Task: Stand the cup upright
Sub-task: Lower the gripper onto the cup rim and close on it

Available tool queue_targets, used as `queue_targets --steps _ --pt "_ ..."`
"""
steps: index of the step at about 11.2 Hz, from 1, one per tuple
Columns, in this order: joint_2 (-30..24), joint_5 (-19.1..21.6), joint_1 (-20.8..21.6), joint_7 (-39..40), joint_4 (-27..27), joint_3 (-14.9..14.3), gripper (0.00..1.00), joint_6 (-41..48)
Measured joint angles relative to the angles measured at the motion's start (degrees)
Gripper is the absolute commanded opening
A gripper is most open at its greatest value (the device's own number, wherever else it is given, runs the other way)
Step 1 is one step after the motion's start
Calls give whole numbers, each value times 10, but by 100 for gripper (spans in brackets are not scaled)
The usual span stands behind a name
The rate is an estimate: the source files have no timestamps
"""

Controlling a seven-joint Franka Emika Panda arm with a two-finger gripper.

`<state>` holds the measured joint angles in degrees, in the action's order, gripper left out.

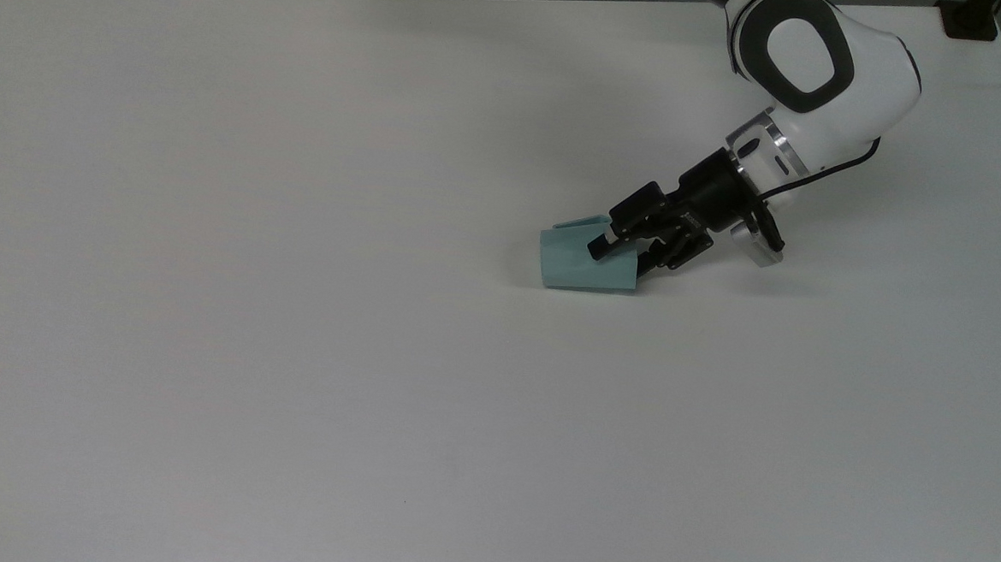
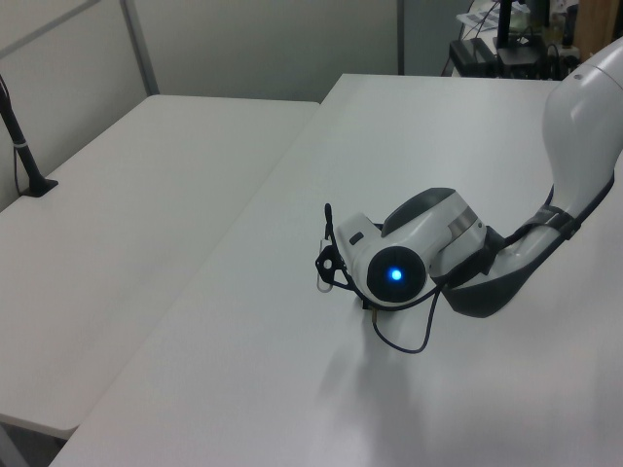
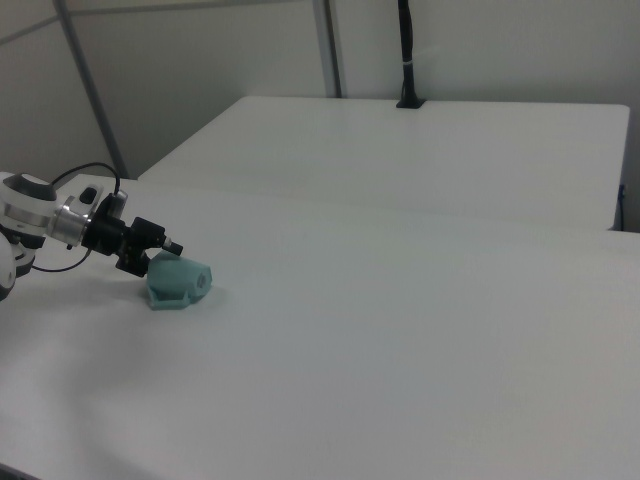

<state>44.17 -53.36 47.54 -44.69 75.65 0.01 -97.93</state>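
— So, where is the cup (image 1: 585, 261)?
— On its side, just right of the table's (image 1: 291, 347) middle in the top view. My tool (image 1: 618, 257) straddles its rim, fingers spread; next I pinch, then tip it upright.

text: none legible | labels: none | numbers: none

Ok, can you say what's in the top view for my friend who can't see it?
A small teal cup lies on its side on a white table. A robot arm's black gripper reaches in from the top view's right, fingers at the cup's wide end.
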Motion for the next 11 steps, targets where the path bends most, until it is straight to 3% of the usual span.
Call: queue_targets --steps 3,5,8,9,11 --pt "2 -10 3 0 18 1 84 26" --pt "2 -11 5 0 18 1 69 33" --pt "1 -12 6 0 18 1 56 34" --pt "0 -19 7 0 17 1 42 37" --pt "-1 -23 7 0 17 1 0 39"
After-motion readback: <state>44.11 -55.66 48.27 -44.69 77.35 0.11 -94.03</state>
